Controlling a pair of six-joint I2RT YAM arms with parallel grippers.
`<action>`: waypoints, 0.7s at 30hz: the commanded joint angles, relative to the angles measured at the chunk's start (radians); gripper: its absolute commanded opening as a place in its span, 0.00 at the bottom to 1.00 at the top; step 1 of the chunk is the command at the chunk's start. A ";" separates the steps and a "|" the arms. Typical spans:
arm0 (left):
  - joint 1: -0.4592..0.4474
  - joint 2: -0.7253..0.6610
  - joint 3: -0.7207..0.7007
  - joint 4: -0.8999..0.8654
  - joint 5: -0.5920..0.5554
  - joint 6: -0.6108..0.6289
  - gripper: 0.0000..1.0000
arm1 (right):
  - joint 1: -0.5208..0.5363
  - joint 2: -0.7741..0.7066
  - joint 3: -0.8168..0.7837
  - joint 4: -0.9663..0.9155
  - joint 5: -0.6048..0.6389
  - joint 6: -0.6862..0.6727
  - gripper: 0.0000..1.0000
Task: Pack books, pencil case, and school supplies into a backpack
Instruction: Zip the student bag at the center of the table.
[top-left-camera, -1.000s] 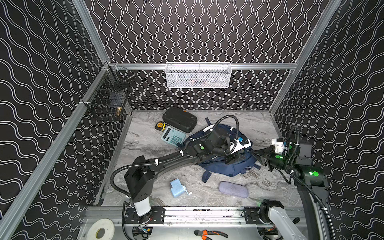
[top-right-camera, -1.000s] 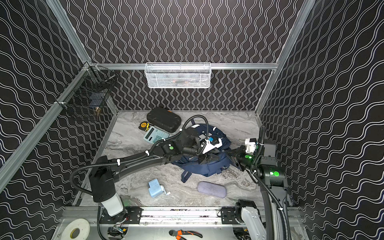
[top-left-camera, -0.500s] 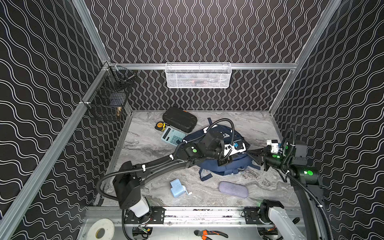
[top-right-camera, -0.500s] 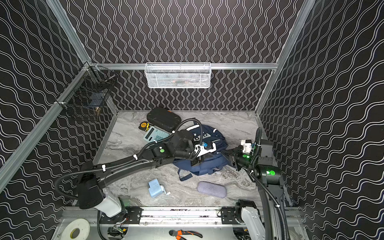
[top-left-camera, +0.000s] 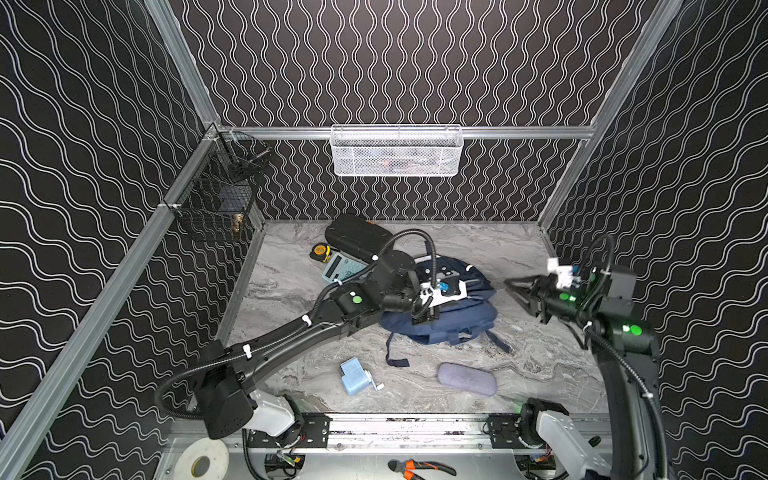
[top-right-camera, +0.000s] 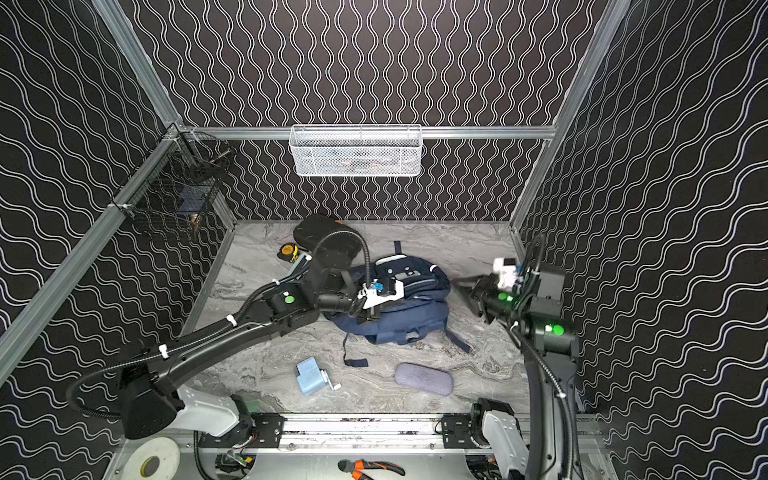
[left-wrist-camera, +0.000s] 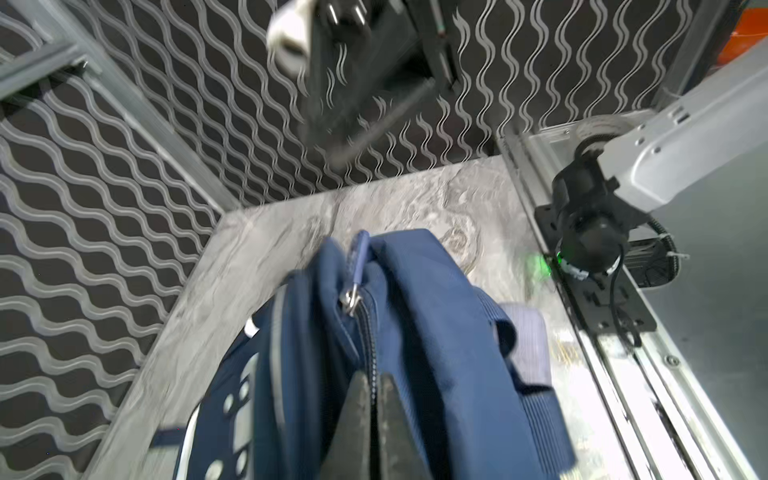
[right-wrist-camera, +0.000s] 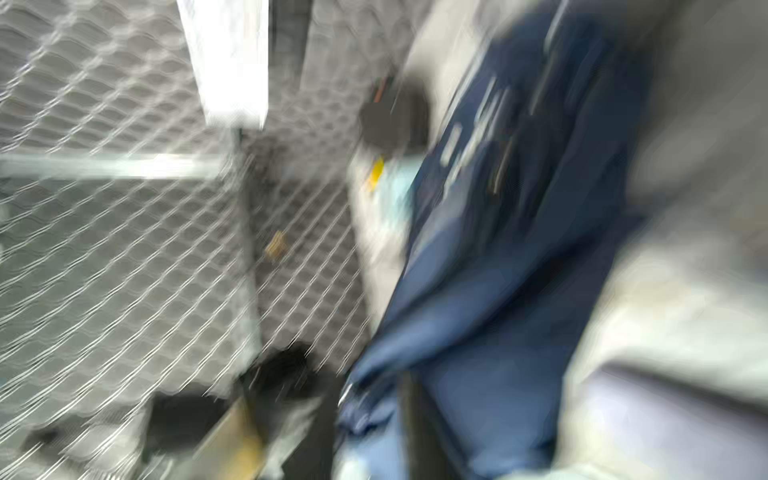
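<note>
The navy backpack (top-left-camera: 453, 328) (top-right-camera: 409, 322) lies mid-table. My left gripper (top-left-camera: 423, 316) (left-wrist-camera: 376, 376) is shut on its fabric along the zip, behind the free zip pull (left-wrist-camera: 357, 266). My right gripper (top-left-camera: 517, 293) (top-right-camera: 465, 293) hangs just right of the backpack, open and holding nothing; its wrist view is blurred. The grey-lavender pencil case (top-left-camera: 467, 379) (left-wrist-camera: 524, 332) and the light-blue sharpener (top-left-camera: 355, 376) lie in front of the backpack. The calculator (top-left-camera: 337, 268) is behind the left arm, partly covered. The books are out of view.
A black hard case (top-left-camera: 357, 237) and a yellow tape measure (top-left-camera: 320, 251) sit at the back left. A white mesh basket (top-left-camera: 397, 151) hangs on the back wall, a black wire basket (top-left-camera: 216, 208) on the left wall. Tape roll (top-left-camera: 201, 463) and pliers (top-left-camera: 419, 467) lie beyond the front rail.
My left gripper has closed on the backpack's zip edge and its arm has swung round. My right gripper has opened, let go of the backpack and lifted slightly away.
</note>
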 joint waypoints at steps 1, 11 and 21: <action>0.008 -0.010 -0.014 0.036 0.011 0.049 0.00 | 0.001 0.007 0.053 -0.150 0.147 -0.342 0.74; 0.024 -0.019 -0.060 -0.002 0.047 0.130 0.00 | 0.226 -0.111 -0.266 0.253 0.011 -0.177 0.68; 0.025 -0.052 -0.169 0.071 0.055 0.039 0.00 | 0.462 -0.098 -0.403 0.419 -0.012 -0.073 0.64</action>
